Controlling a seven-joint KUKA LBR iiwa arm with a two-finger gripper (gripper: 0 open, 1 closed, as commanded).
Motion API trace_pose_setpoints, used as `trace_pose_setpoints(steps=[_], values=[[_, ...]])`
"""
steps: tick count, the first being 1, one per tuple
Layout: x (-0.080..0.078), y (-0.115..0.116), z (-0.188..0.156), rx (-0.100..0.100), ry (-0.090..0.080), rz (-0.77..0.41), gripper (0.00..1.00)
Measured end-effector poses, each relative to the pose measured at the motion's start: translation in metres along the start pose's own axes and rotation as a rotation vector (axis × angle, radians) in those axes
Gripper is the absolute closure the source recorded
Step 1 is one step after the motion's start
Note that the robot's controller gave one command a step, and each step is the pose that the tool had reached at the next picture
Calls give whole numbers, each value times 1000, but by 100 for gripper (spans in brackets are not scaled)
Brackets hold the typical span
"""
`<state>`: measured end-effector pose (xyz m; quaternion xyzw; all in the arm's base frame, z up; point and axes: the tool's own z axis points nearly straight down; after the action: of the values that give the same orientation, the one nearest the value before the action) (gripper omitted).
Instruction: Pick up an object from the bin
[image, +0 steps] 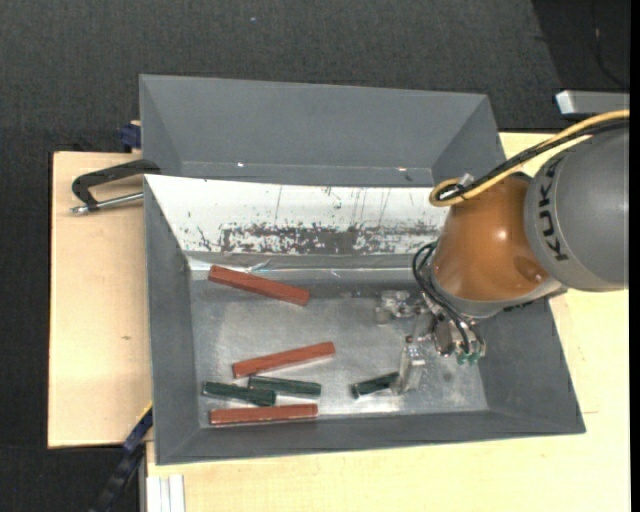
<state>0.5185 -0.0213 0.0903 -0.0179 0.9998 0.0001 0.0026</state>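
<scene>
My gripper (410, 372) hangs low over the right part of the bin floor, below the orange cover. Its fingertip sits right beside the right end of a short dark green stick (376, 386) lying near the front wall. I cannot tell whether the fingers touch that stick. A red-brown stick (285, 359) lies to the left in the middle of the floor.
Another red-brown stick (259, 285) lies at the back left by the wall. Near the front left, two dark green sticks (285, 385) and a red-brown stick (263, 413) lie close together. The arm and its orange cover hang over the bin's right side.
</scene>
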Motion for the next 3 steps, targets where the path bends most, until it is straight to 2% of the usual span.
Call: trace_pose_setpoints(steps=[1, 2, 3], values=[[25, 10, 20, -1, 6, 69, 100], [25, 10, 20, -1, 6, 69, 100], [-5, 17, -15, -1, 4, 87, 100]])
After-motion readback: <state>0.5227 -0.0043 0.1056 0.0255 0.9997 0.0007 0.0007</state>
